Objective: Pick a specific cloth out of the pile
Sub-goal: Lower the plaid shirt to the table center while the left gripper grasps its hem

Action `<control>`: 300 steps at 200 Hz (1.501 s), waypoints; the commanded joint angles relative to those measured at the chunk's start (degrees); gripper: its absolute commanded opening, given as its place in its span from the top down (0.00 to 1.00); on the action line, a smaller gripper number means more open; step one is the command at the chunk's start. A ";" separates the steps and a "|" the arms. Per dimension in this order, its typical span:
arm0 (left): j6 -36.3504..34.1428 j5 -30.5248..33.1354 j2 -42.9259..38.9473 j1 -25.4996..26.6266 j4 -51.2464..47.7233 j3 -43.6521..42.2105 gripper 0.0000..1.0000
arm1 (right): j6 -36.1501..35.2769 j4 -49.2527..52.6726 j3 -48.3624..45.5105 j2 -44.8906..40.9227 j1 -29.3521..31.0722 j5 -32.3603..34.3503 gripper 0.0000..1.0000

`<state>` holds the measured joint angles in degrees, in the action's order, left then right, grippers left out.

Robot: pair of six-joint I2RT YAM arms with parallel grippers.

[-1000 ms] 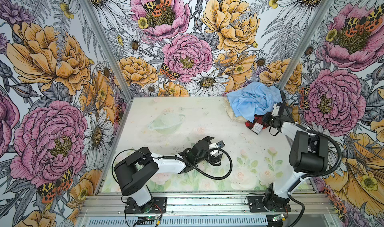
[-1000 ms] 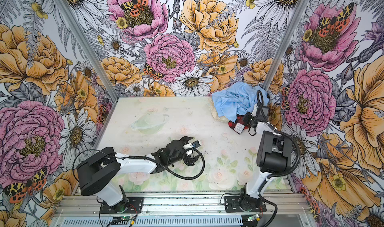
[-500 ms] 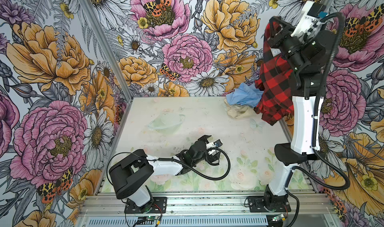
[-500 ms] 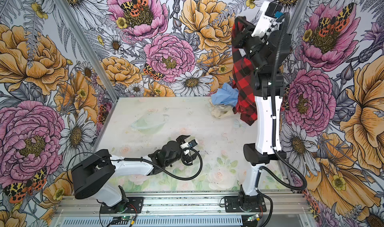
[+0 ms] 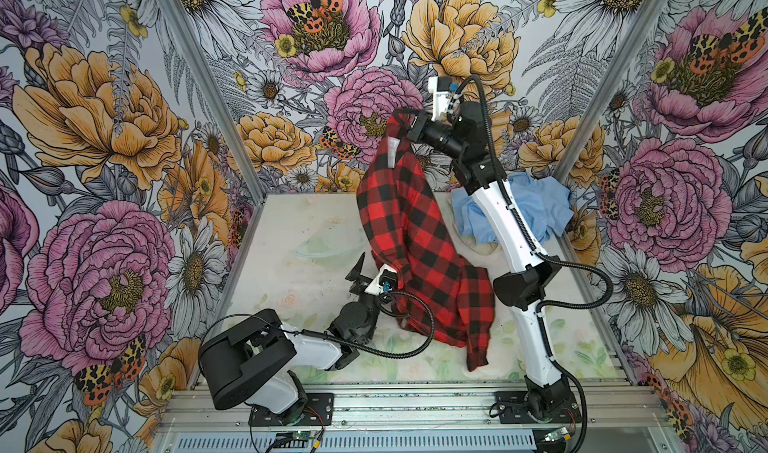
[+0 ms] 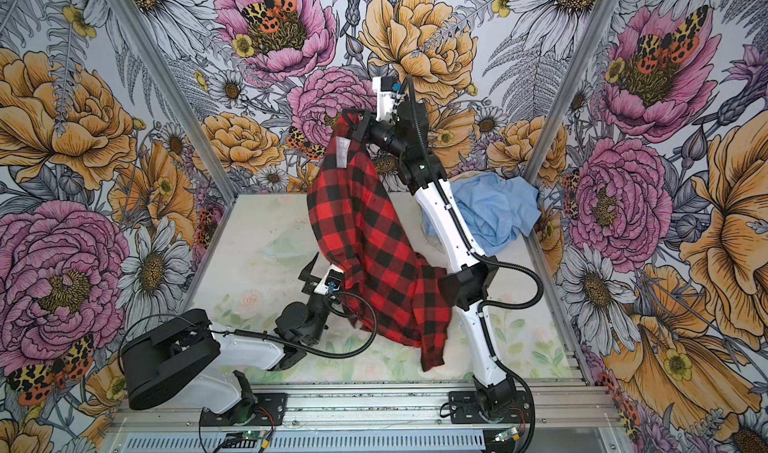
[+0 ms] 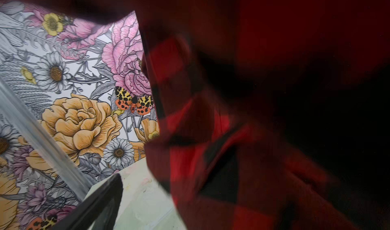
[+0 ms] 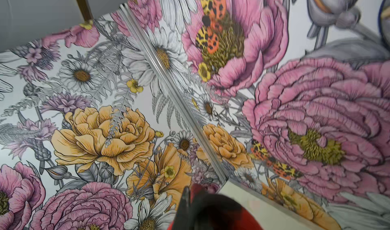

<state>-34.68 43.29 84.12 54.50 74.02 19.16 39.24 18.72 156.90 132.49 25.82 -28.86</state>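
links point(image 5: 503, 218) white | joints point(image 5: 519, 289) black | cables point(image 5: 573, 304) black, ribbed

Red-black plaid cloth point(image 5: 399, 222) hangs raised; blue-topped pile point(image 5: 544, 206) sits apart, back-right.

Two white-and-black robot arms. The left arm point(image 5: 311, 347) lies low, stretched forward from its front-left base, with its wrist bent upward. The left hand point(image 5: 372, 274) points up with its jaws spread wide. One black finger point(image 5: 358, 266) shows clearly, and its partner is hidden behind the cloth point(image 5: 399, 222). The right arm point(image 5: 498, 214) stands tall from its front-right base, elbow bent, forearm climbing steeply. Its wrist turns toward the left, and the right hand point(image 5: 407, 120), held high, is pinched closed on the cloth's top edge.
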 commanded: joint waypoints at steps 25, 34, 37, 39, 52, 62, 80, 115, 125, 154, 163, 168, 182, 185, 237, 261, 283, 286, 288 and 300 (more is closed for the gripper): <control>-3.21 7.83 1.12 -0.27 7.01 0.64 0.01 | -4.36 -5.48 -25.30 -16.94 -0.17 -6.26 1.00; -3.70 8.65 1.71 -0.27 7.02 1.04 0.01 | -6.35 -6.97 -35.39 -21.81 0.05 -4.36 1.00; -3.91 8.96 1.91 -0.27 7.02 1.20 0.01 | -6.94 -7.86 -39.04 -23.55 0.10 -3.38 1.00; -3.98 9.06 2.01 -0.27 7.02 1.33 0.01 | -7.31 -8.51 -41.50 -24.74 0.17 -2.80 1.00; -4.32 8.80 2.53 -0.18 7.01 1.65 0.01 | -8.58 -15.22 -57.57 -32.28 0.05 1.24 1.00; -4.27 8.73 2.86 -0.02 6.94 1.84 0.01 | -8.29 -20.03 -68.45 -37.18 -0.51 4.70 1.00; -4.77 8.89 3.33 -0.01 6.23 2.21 0.01 | -8.41 -21.91 -80.48 -42.72 -2.08 5.47 1.00; -2.05 14.63 3.56 -0.09 -20.13 9.91 0.01 | -13.66 -16.87 -90.84 -45.03 -2.63 5.65 0.78; 5.91 15.32 1.96 0.48 -40.09 13.97 0.01 | -13.96 -16.83 -93.01 -45.12 -2.86 5.66 0.60; 37.24 3.19 -1.47 -0.55 -88.77 26.45 0.01 | -16.02 -14.72 -97.25 -46.95 -3.03 10.85 0.20; 40.43 -0.68 -3.07 0.14 -91.98 26.37 0.01 | -16.45 -14.39 -98.78 -48.04 -3.16 14.97 0.15; 42.39 -2.41 -4.17 0.49 -92.93 26.05 0.01 | -16.39 -14.42 -99.75 -48.60 -3.37 17.32 0.13; 44.99 -11.35 -7.44 -0.56 -93.44 24.72 0.01 | -16.63 -14.48 -102.36 -49.63 -4.13 21.91 0.12; 45.52 -13.39 -8.04 -1.12 -93.87 24.74 0.01 | -16.73 -14.50 -102.92 -49.81 -4.34 22.47 0.12; 50.20 -35.99 -14.04 -13.39 -103.74 31.03 0.01 | -14.18 -20.26 -114.06 -55.83 -7.72 19.45 0.11; 49.45 -42.18 -15.04 -20.78 -98.16 32.69 0.01 | -10.83 -33.76 -121.86 -56.25 -7.63 13.39 0.11; 46.62 -47.68 -6.81 -26.06 -97.02 39.67 0.01 | -8.39 -42.71 -123.71 -54.70 -7.07 8.21 0.11; 45.83 -48.17 -5.15 -26.23 -97.04 40.97 0.01 | -8.14 -43.77 -124.08 -54.50 -7.02 7.60 0.11; 45.33 -48.46 -4.02 -26.29 -97.05 42.06 0.01 | -7.91 -44.47 -124.30 -54.35 -7.02 7.24 0.11; 42.43 -48.38 2.69 -26.10 -97.71 48.18 0.01 | -7.39 -47.49 -125.34 -54.19 -7.02 5.99 0.11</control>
<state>12.08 2.02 77.01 28.93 -25.17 58.57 28.95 -14.68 32.67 78.00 18.37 -16.93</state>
